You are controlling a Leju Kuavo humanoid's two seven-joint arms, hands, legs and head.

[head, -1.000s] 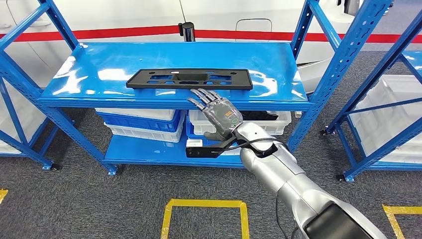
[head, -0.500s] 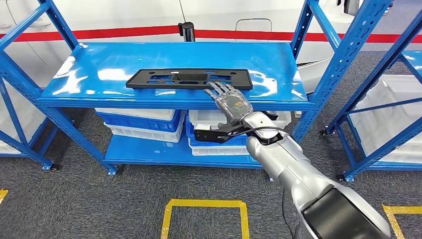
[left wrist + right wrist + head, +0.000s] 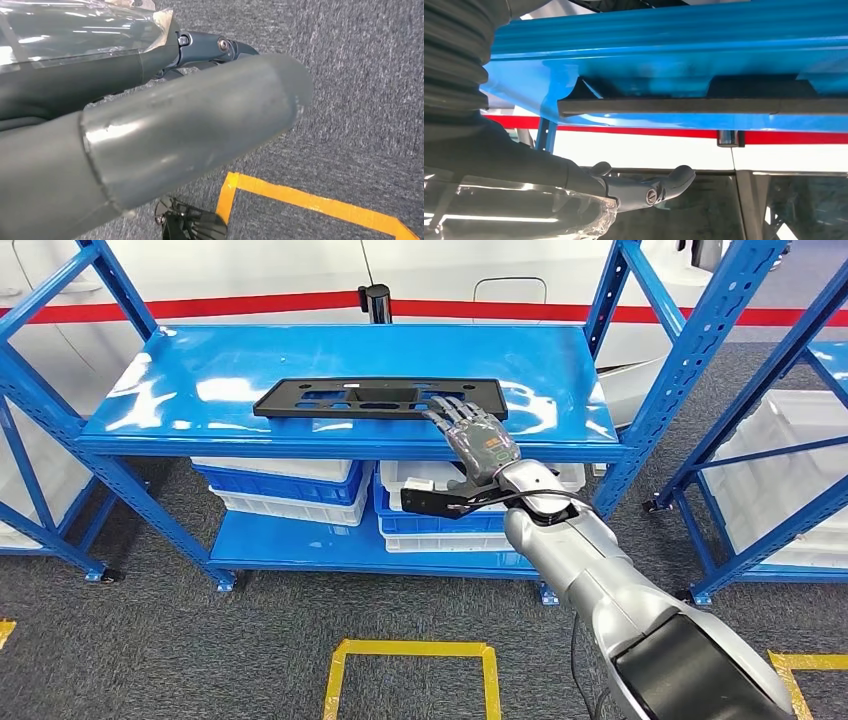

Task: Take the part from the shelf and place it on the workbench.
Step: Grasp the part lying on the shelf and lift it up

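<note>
Nearest, yellow tape [image 3: 410, 665] marks a square on the grey carpet [image 3: 150, 640] in front of the shelf [image 3: 340, 435]. From the lower right the silver right arm [image 3: 600, 590] reaches up toward the shelf's front edge. The right hand [image 3: 478, 440] is spread flat, palm down, fingers apart and holding nothing; its fingertips [image 3: 445, 408] lie over the right end of the part [image 3: 380, 398], at or just above its near edge, and whether they touch cannot be told. In the right wrist view the part [image 3: 704, 105] shows as a thin dark strip along the shelf's blue top, with the hand's fingers [image 3: 669, 182] extended and apart from it.

The part is a long, flat black plate with cut-outs, lying lengthwise on the shelf's top board, toward the front and slightly right of centre.

Under that board, white and blue bins [image 3: 290, 485] sit on the lower level. A second blue rack [image 3: 770, 440] stands to the shelf's right.

Behind the shelf stand a white car and a red barrier belt.

The left hand [image 3: 150, 135] hangs over the carpet; whether its fingers are spread or curled cannot be told.
</note>
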